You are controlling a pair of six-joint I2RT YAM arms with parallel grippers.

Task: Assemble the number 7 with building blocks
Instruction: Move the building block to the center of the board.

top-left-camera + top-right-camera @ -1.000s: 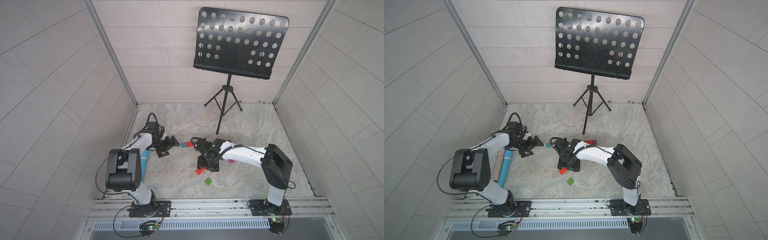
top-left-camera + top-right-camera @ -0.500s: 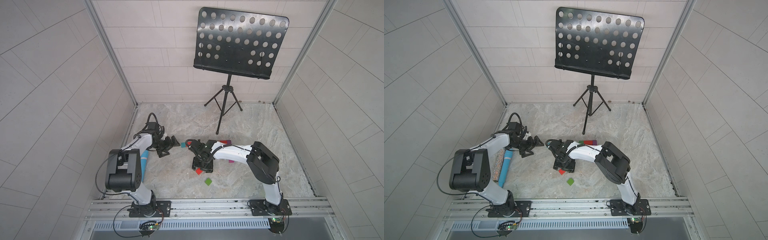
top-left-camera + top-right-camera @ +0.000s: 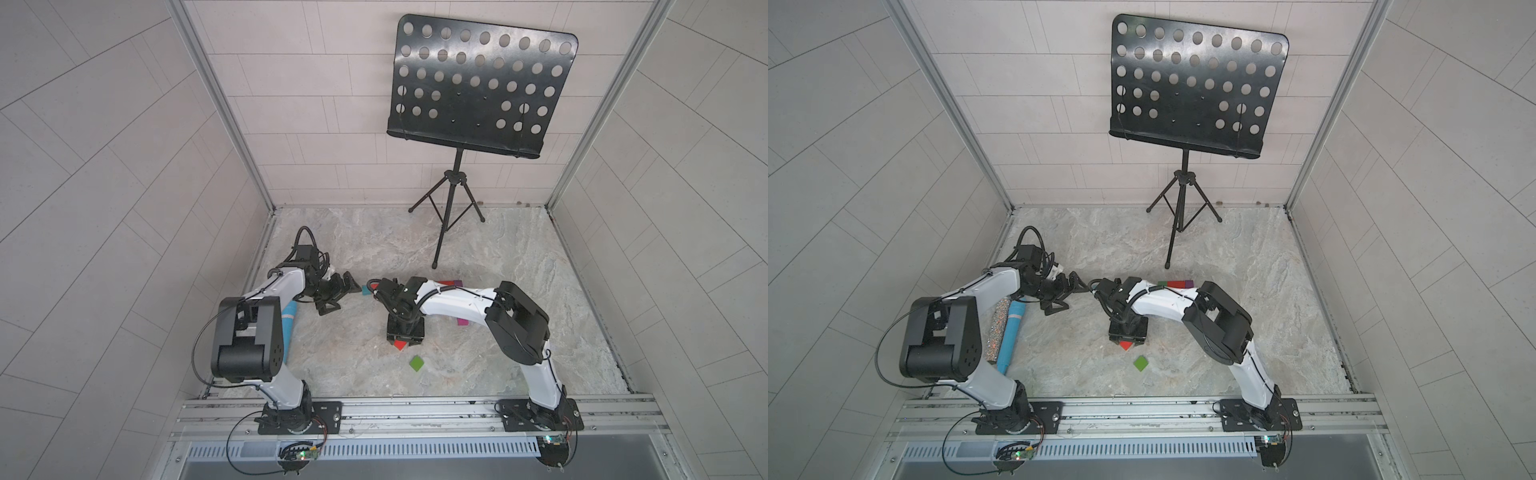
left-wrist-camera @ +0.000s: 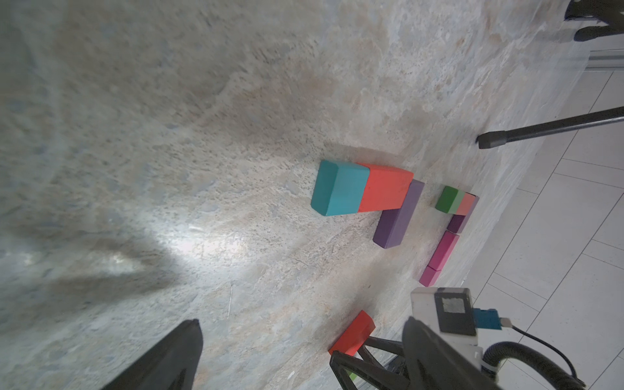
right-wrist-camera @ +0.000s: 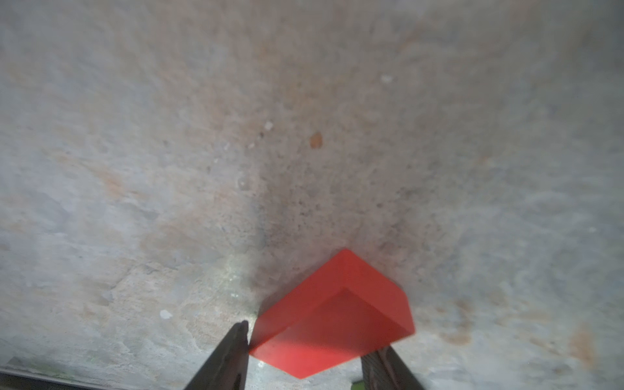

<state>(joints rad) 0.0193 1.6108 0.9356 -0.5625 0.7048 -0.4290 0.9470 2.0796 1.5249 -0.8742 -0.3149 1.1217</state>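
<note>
A red block [image 5: 332,314] sits cornerwise between my right gripper's [image 5: 309,341] two fingers, which both press on it. In both top views that gripper [image 3: 405,337] points down at the floor with the red block [image 3: 400,344] showing under it. A green block [image 3: 417,363] lies just in front. My left gripper [image 3: 343,296] stands open and empty, low over the floor on the left. Its wrist view shows a teal block [image 4: 339,189], an orange-red block [image 4: 385,189] and a purple block [image 4: 398,219] joined in a corner shape. Behind them is a bent row of green [image 4: 447,199], purple [image 4: 461,223] and magenta blocks [image 4: 444,250].
A black music stand [image 3: 478,87] rises at the back, one tripod foot [image 3: 435,264] close behind the blocks. A glittery silver cylinder [image 3: 995,328] and a blue cylinder [image 3: 1013,332] lie by the left arm. Tiled walls close in three sides; a metal rail [image 3: 415,409] runs along the front.
My right gripper's jaws have narrowed onto the red block, and the right arm's elbow has shifted slightly to the left. The left arm has not moved.
</note>
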